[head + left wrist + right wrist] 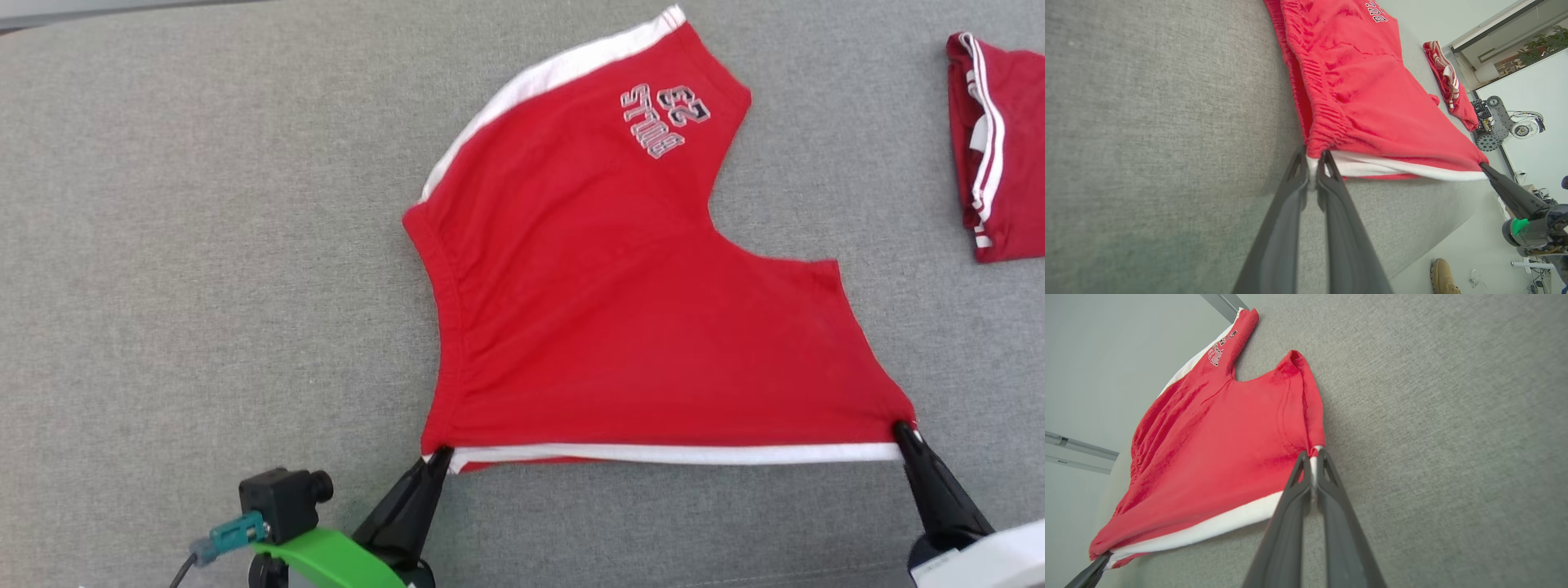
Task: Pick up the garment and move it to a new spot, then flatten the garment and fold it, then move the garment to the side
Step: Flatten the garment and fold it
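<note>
The garment [620, 310] is a pair of red shorts with white side stripes and a printed logo, spread on the grey table [204, 245]. Its near white-striped edge is stretched taut between my two grippers. My left gripper [441, 454] is shut on the waistband corner, seen close in the left wrist view [1312, 160] where the garment [1363, 94] runs away from it. My right gripper [901, 428] is shut on the leg-hem corner; the right wrist view shows that gripper [1312, 454] pinching the white trim of the garment [1220, 441].
A second red garment with white stripes [996, 147] lies folded at the table's far right, also in the left wrist view [1449, 81]. Beyond the table edge there stand a wheeled machine [1494, 122] and a person's tan shoe [1443, 277] on the floor.
</note>
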Motion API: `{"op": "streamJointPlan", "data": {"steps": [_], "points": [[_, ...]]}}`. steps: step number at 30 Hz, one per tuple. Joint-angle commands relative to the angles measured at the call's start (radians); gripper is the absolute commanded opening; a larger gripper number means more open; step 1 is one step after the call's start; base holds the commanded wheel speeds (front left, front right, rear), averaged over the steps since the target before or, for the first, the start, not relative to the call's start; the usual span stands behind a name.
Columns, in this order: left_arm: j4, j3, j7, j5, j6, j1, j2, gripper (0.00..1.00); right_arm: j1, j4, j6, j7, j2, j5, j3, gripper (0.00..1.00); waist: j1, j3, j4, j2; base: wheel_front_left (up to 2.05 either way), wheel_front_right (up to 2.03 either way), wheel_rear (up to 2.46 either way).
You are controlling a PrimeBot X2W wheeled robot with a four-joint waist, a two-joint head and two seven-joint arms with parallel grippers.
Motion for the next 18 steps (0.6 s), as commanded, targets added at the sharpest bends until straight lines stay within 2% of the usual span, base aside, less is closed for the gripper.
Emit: {"op": "streamJointPlan", "data": {"steps": [1, 4, 8, 12, 13, 18], "points": [[-0.055, 0.008, -0.007, -0.007, 0.025, 0.033, 0.024, 0.00, 0.040, -0.040, -0.002, -0.001, -0.002, 0.009, -0.030, 0.00, 0.0001, -0.046, 0.032, 0.0000, 0.00, 0.00, 0.00], [-0.155, 0.018, -0.001, -0.042, 0.043, 0.080, 0.030, 0.00, 0.068, -0.105, -0.002, 0.016, 0.013, 0.031, -0.075, 0.00, 0.0001, -0.041, 0.042, 0.0000, 0.00, 0.00, 0.00], [-0.221, 0.030, 0.031, -0.066, 0.047, 0.035, 0.024, 0.00, -0.023, -0.144, -0.001, 0.075, -0.001, 0.013, -0.095, 0.00, 0.0001, -0.020, 0.054, 0.0000, 0.00, 0.00, 0.00], [-0.244, 0.050, 0.064, -0.102, 0.038, -0.038, -0.008, 0.00, -0.200, -0.120, -0.001, 0.160, -0.028, -0.022, -0.100, 0.00, 0.0001, 0.022, 0.076, 0.0000, 0.00, 0.00, 0.00], [-0.239, 0.069, 0.075, -0.128, 0.037, -0.089, -0.034, 0.00, -0.303, -0.091, -0.001, 0.208, -0.047, -0.045, -0.105, 0.00, 0.0001, 0.046, 0.095, 0.0000, 0.00, 0.00, 0.00], [-0.182, 0.099, 0.113, -0.178, 0.036, -0.234, -0.112, 0.00, -0.558, 0.014, -0.001, 0.333, -0.078, -0.105, -0.112, 0.00, 0.0001, 0.120, 0.157, 0.0000, 0.00, 0.00, 0.00]]}}
